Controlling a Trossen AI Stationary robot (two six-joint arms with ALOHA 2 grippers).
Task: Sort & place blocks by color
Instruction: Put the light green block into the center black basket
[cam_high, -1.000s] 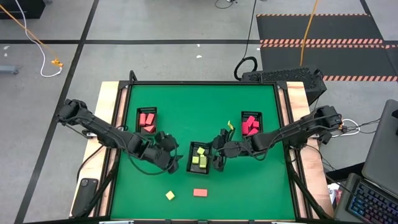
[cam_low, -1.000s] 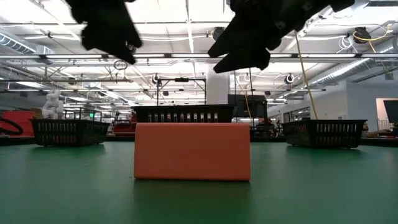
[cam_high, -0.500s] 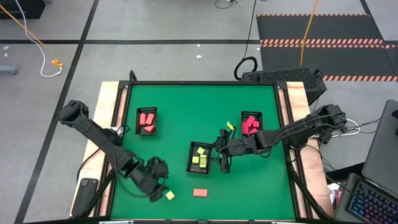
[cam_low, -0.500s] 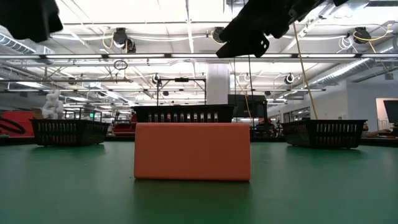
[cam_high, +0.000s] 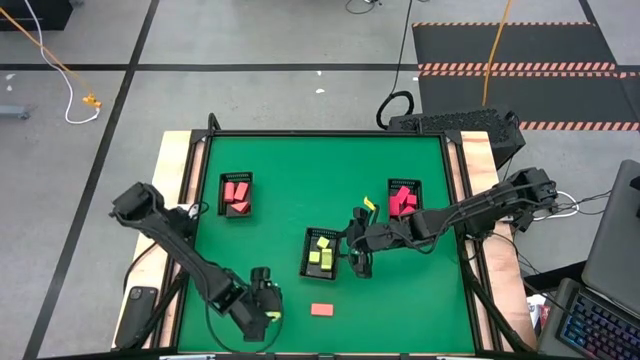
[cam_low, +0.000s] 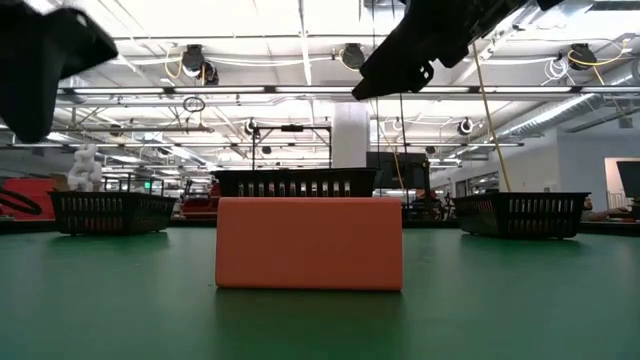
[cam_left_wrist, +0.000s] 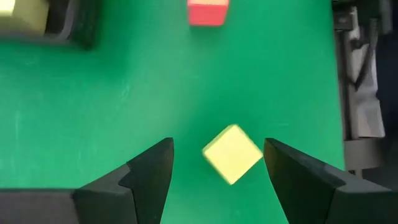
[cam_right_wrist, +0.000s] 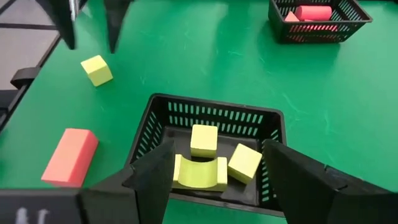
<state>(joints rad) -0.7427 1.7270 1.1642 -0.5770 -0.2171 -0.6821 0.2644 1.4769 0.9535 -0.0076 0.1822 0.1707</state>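
Left gripper (cam_left_wrist: 217, 163) jaws spread well above the yellow cube (cam_left_wrist: 232, 154); right gripper (cam_right_wrist: 217, 171) agape above the middle tray (cam_right_wrist: 211, 115).

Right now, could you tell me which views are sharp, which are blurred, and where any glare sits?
High view: evenly lit and sharp, no hard shadows on the green table. Low view: the salmon-orange block is crisp, the left gripper a dark smear, and the ceiling lights glare. Left wrist view: the yellow cube is slightly soft. Right wrist view: the yellow blocks in the black tray are sharp.

Two matte-black, multi-jointed arms. Each ends in two flat, wedge-shaped black fingers (cam_left_wrist: 152, 177) with angular, chamfered edges.
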